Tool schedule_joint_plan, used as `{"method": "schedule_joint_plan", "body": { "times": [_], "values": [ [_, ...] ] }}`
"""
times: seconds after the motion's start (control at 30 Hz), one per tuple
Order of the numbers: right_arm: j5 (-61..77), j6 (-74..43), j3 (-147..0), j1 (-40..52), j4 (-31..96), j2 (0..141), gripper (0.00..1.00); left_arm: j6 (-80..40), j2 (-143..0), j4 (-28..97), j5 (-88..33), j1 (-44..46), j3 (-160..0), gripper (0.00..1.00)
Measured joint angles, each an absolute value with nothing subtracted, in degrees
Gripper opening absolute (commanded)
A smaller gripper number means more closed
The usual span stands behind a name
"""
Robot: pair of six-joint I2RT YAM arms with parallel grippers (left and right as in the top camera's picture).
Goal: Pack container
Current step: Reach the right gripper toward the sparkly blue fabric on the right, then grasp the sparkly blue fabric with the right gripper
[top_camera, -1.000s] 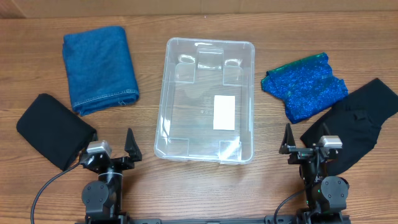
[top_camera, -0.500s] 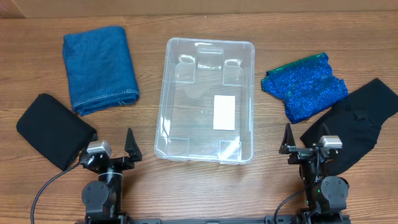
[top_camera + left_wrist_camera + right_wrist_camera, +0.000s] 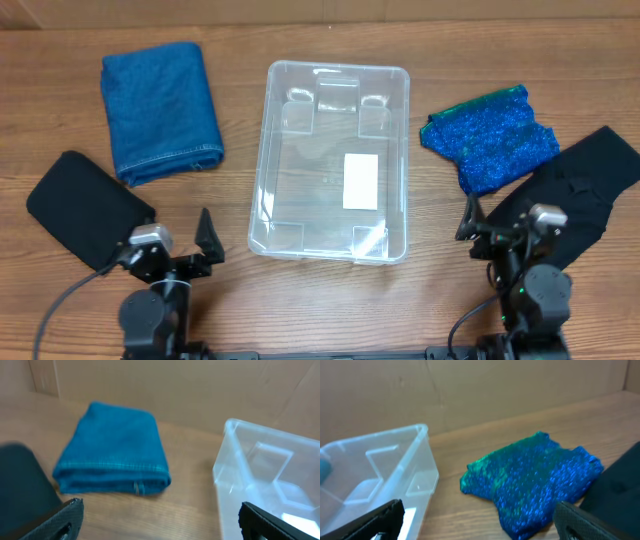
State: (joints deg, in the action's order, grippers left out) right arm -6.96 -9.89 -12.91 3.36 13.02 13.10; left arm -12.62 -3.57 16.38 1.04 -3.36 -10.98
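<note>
Since the container [image 3: 310, 170] sits bare in the middle of the counter [image 3: 300, 300], with only its white label [image 3: 360, 181] showing through, nothing looks packed yet. The left hand [image 3: 205, 235] and right hand [image 3: 470, 222] both hang low at the near edge, fingers spread, holding nothing. I'd say the first pick is the job: pinch a folded edge, not the flat top, and lift well over the rim. The denim [image 3: 160, 105] lies far left and the left black cloth [image 3: 85, 210] is near the left hand. The sparkly cloth [image 3: 490, 138] and right black cloth [image 3: 580, 190] lie right. The right arm partly covers that last one, which might snag.
</note>
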Motion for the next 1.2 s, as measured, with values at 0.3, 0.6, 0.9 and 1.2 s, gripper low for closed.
{"method": "schedule_joint_plan", "body": {
  "times": [0.3, 0.6, 0.9, 1.2],
  "values": [
    [-2.52, -10.52, -54.87, -0.95, 32.25, 57.28, 1.00, -8.27, -34.22, 35.62, 1.52, -3.36, -48.21, 1.00],
    [19.99, -11.73, -75.26, -18.70, 51.42, 88.58, 1.00, -7.27, -54.13, 48.36, 1.37, -3.36, -64.05, 1.00],
    [20.49, -22.22, -71.79, -19.86, 50.22, 103.26, 1.00, -7.27, -55.42, 48.90, 1.06, -3.36, -64.12, 1.00],
    [17.30, -28.08, -59.55, -19.84, 31.86, 103.44, 0.93, -7.27, -55.42, 48.90, 1.06, -3.36, -64.14, 1.00]
  ]
}}
